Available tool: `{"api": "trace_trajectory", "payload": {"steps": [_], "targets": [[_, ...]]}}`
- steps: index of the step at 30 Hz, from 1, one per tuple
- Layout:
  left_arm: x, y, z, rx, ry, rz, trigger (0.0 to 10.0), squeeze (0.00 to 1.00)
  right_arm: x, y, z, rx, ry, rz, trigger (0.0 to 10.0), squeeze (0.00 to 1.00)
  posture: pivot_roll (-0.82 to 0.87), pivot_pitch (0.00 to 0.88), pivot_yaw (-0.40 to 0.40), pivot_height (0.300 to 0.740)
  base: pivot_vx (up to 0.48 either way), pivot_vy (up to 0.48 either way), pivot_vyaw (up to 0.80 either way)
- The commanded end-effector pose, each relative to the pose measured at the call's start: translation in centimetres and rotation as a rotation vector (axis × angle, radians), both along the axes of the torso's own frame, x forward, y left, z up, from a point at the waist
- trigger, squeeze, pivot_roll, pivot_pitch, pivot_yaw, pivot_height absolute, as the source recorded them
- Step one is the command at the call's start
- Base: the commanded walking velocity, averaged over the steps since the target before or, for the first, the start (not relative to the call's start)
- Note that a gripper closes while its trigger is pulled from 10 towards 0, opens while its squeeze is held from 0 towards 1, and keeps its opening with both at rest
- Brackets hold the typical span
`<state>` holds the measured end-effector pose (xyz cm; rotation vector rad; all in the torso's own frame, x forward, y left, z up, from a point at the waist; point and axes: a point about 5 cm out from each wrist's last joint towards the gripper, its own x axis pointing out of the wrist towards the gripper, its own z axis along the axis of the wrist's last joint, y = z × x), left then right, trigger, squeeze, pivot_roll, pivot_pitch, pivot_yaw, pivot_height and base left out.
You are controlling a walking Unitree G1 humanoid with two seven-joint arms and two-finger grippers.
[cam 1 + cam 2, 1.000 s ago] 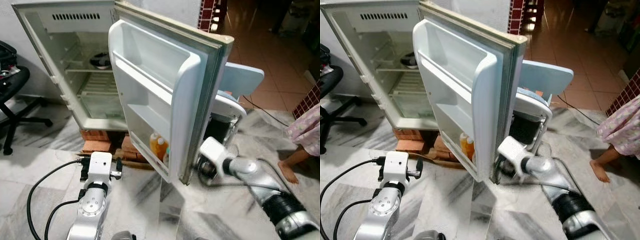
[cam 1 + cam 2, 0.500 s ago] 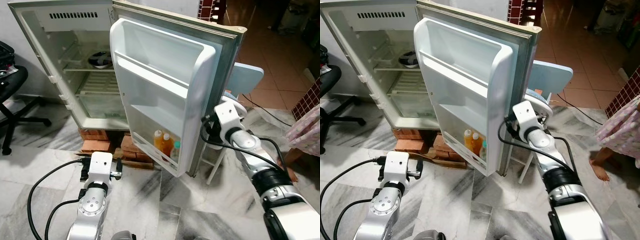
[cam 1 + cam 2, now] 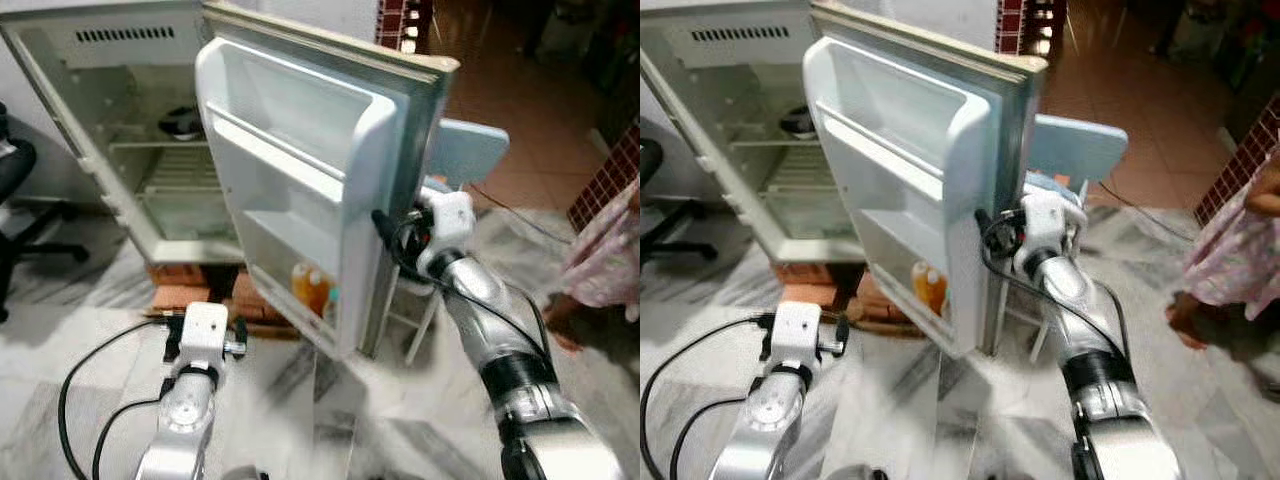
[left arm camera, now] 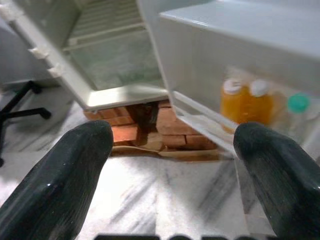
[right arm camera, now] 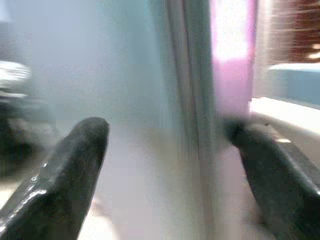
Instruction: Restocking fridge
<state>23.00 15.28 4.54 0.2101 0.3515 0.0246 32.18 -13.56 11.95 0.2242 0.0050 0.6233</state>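
Since the earlier frame, the right gripper point(image 5: 165, 165) has risen along the outer edge of the fridge door point(image 3: 300, 180); its fingers are spread, with that edge between them. Low over the floor, the left gripper point(image 4: 175, 165) is open and empty. Farther, two orange bottles point(image 4: 247, 102) stand in the door's bottom shelf.

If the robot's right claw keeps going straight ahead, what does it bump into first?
Probably the fridge door. The right gripper points at the door's outer edge, its open fingers on either side of it, though blur hides how close it is.
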Motion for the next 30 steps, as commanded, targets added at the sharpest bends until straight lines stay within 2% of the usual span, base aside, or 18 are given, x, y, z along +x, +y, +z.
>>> {"api": "trace_trajectory", "payload": {"steps": [1,6,10,17,22,23,26,28,30], "targets": [[0.1,-0.2,0.1,0.003,0.002,-0.016,10.0,0.00,-2.4,5.1,4.1,0.128,-0.131,0.428,10.0,0.00,0.00,0.040,0.026,0.740,0.000,0.000,0.00],[0.2,-0.3,0.0,0.001,0.002,-0.018,10.0,0.00,-3.0,4.2,2.5,0.110,-0.064,0.475,10.0,0.00,0.00,0.043,0.026,0.740,0.000,0.000,0.00],[0.1,-0.4,-0.1,-0.004,0.008,-0.024,10.0,0.00,-5.1,3.3,1.4,0.079,0.023,0.597,10.0,0.00,-0.01,0.047,0.026,0.740,0.000,0.000,0.00],[-0.3,-0.4,-0.2,-0.010,0.013,-0.036,10.0,0.00,-6.3,2.8,0.2,0.021,0.074,0.666,10.0,0.00,-0.01,0.048,0.029,0.740,0.000,0.000,0.00],[-0.5,-0.4,-0.2,-0.007,0.009,-0.046,10.0,0.00,-7.1,2.2,-0.3,0.016,0.118,0.711,10.0,0.00,0.00,0.046,0.029,0.740,0.000,0.000,0.00],[-0.5,-0.4,-0.2,-0.006,0.004,-0.052,10.0,0.00,-7.8,1.8,-0.7,-0.012,0.138,0.755,10.0,0.00,0.00,0.046,0.029,0.740,0.000,0.000,0.00],[-0.4,-0.4,-0.1,0.000,-0.003,-0.061,10.0,0.00,-7.9,1.1,-1.9,-0.100,0.156,0.723,10.0,0.00,0.00,0.046,0.029,0.740,0.000,0.000,0.00],[-0.1,-0.6,0.0,0.002,-0.009,-0.072,10.0,0.00,-7.2,0.4,-3.3,-0.213,0.165,0.640,10.0,0.00,-0.01,0.043,0.032,0.740,0.000,0.000,0.00],[0.0,-0.6,0.1,0.006,-0.013,-0.076,10.0,0.00,-6.9,0.3,-3.6,-0.245,0.156,0.602,10.0,0.00,-0.01,0.043,0.032,0.740,0.000,0.000,0.00]]}}
